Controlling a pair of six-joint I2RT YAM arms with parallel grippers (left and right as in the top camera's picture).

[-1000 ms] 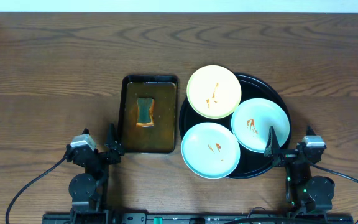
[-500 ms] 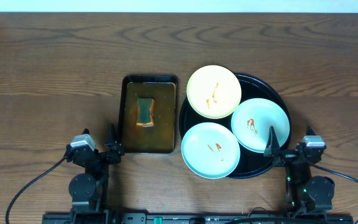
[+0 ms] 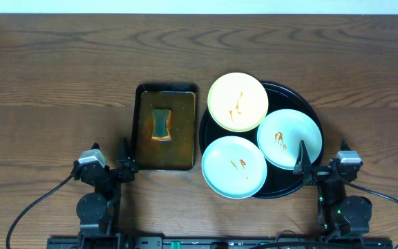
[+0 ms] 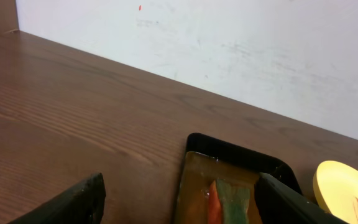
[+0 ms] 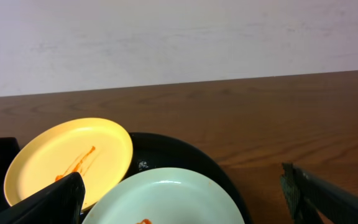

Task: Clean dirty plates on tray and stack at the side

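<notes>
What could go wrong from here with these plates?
The pale yellow round plate and the nearer pale mint plate overhang the rim of the glossy black round tray; pressing their outer edges may tip them.
The yellow plate seems to touch the right-hand mint plate, so lifting one could drag the other.

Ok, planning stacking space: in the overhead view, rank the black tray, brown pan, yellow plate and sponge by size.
Largest to smallest:
1. black tray
2. brown pan
3. yellow plate
4. sponge, lying in the pan
None of these is a close call.
</notes>
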